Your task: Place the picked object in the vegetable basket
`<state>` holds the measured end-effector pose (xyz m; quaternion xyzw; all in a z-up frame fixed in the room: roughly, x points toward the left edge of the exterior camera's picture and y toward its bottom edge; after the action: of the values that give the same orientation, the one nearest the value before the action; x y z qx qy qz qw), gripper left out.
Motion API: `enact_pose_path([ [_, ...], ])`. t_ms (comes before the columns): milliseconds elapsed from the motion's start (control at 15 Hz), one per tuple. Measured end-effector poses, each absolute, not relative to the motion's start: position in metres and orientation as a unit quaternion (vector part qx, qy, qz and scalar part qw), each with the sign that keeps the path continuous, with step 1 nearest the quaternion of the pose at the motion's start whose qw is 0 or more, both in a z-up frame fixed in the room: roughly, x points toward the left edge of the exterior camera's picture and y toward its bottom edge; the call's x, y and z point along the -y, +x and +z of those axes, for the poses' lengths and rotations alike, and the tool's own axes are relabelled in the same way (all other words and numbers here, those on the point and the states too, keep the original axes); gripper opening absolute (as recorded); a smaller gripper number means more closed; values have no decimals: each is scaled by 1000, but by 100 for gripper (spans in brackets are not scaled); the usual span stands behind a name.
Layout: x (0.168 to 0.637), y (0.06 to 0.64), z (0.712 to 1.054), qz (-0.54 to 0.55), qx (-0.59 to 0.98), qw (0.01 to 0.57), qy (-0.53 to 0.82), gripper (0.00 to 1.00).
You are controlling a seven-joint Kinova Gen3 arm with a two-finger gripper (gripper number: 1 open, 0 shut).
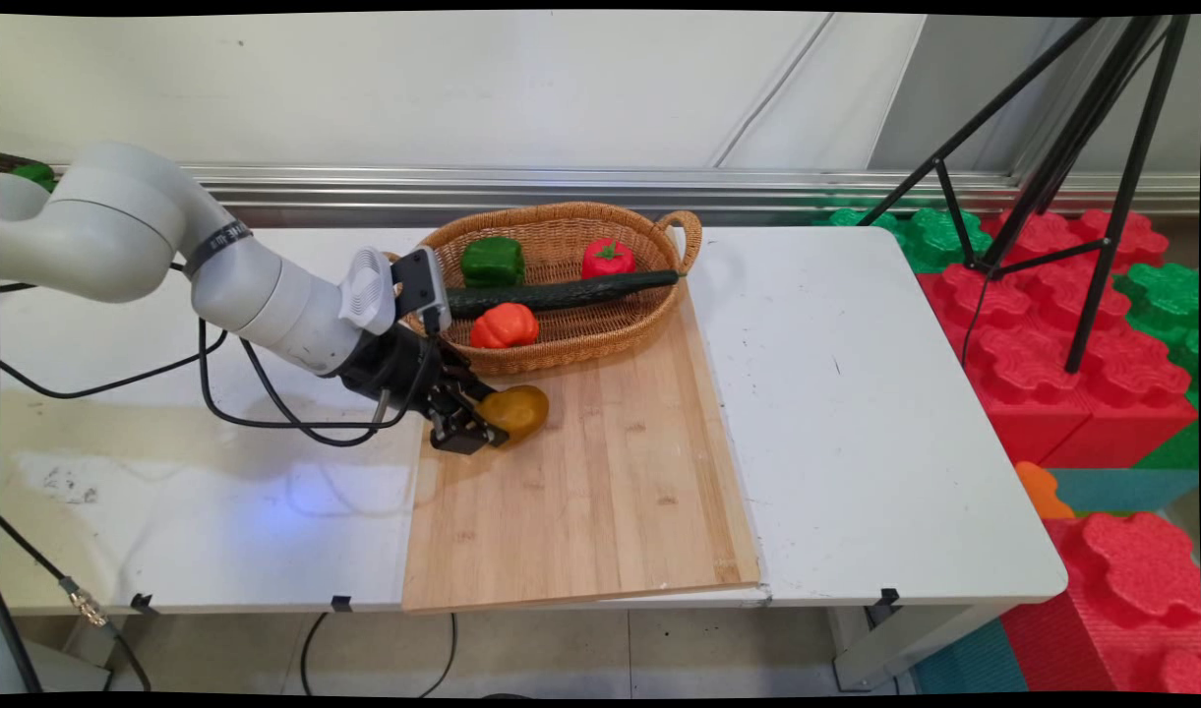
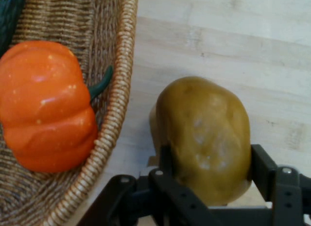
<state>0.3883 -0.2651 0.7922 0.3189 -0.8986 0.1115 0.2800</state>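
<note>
Low over the wooden cutting board [image 1: 600,492], near its back left part: black gripper [image 1: 474,425], fingers [image 2: 167,163] clamped on either side of a brownish-yellow potato [image 1: 517,409]. In the hand view, potato [image 2: 206,138] wedged between the two fingers, its far end jutting out over bare board [image 2: 233,41]. Whether resting on the wood or just lifted off it: cannot tell.

Just beyond, almost touching the potato's side: woven rim of a wicker basket [image 1: 649,324], set on the board's far end and overlapping the white table [image 1: 856,393]. Close against the near wall of the basket [image 2: 114,124], inside: an orange pepper [image 1: 505,325], stem toward the rim; in the hand view, the same pepper [image 2: 46,104] right beside the gripper.

Farther in: a long dark cucumber [image 1: 561,293] stretched lengthwise across the basket. Behind it, a green pepper [image 1: 493,262] at left and a red tomato [image 1: 608,259] at right.

Off the table's right edge: red and green foam blocks [image 1: 1043,324], with black tripod legs [image 1: 1102,187] planted among them.
</note>
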Motion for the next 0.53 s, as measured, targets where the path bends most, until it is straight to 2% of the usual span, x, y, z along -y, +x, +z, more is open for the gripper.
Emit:
enact_pose_path([
  [533, 262, 394, 798, 110, 901, 289, 304, 0],
])
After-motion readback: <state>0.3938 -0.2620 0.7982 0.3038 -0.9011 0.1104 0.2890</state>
